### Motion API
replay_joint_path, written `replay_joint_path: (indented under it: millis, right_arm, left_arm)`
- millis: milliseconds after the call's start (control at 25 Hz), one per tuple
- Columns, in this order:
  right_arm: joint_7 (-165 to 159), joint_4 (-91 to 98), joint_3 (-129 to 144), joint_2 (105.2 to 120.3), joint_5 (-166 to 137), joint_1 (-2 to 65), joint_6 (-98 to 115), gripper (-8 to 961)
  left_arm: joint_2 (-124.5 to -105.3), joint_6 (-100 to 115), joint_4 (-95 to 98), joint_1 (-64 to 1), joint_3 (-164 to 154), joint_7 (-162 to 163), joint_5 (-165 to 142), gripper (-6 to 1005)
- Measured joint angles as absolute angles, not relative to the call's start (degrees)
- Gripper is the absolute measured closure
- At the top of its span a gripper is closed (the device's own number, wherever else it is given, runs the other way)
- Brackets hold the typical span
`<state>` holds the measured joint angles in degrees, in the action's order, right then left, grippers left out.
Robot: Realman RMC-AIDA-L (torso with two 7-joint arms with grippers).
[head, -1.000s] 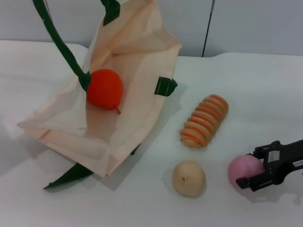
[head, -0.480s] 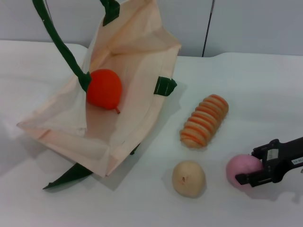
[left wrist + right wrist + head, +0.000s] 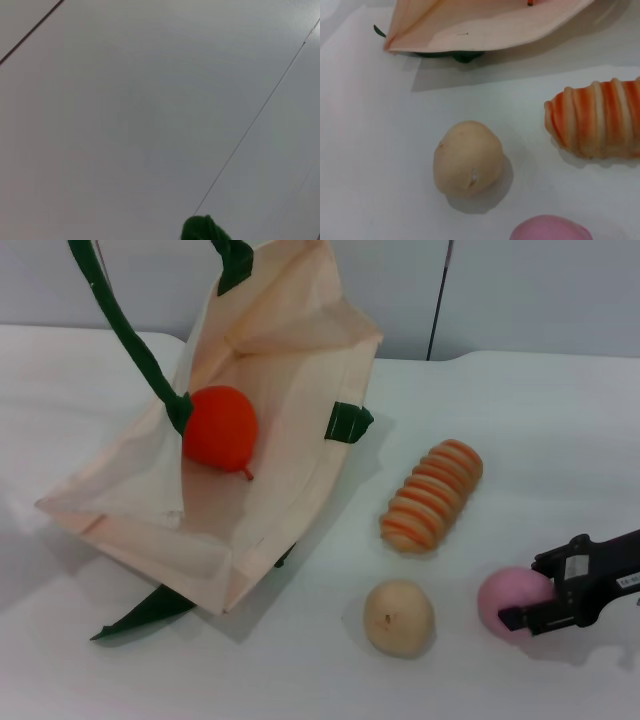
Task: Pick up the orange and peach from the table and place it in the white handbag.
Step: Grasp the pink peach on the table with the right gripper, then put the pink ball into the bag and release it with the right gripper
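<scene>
The orange [image 3: 220, 428] lies inside the white handbag [image 3: 290, 370], which lies open on the table with one green strap [image 3: 120, 325] rising out of the top of the head view. The pink peach [image 3: 508, 602] rests on the table at the front right; its top shows in the right wrist view [image 3: 551, 230]. My right gripper [image 3: 525, 592] is low at the peach's right side, open, with one finger on each side of it. My left gripper is out of view; its wrist view shows only a wall and a bit of green strap [image 3: 204, 229].
A beige round fruit [image 3: 398, 616] lies just left of the peach, also in the right wrist view [image 3: 467, 157]. An oblong striped orange-and-tan piece [image 3: 432, 495] lies behind them. A wall rises behind the table.
My right gripper has closed partway around the peach. The peach has shifted a little to the left. The bag and orange have not moved.
</scene>
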<state>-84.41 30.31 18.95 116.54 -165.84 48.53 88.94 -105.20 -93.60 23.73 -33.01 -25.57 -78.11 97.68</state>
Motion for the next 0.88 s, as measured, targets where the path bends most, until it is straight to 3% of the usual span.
replay_joint_path:
  millis: [880]
  right_arm:
    - [-82.96, 44.71, 16.03, 116.41, -148.62, 47.74, 95.82, 360]
  left_arm:
    - [-105.16, -93.60, 22.65, -33.91, -25.92, -78.22, 97.28, 865]
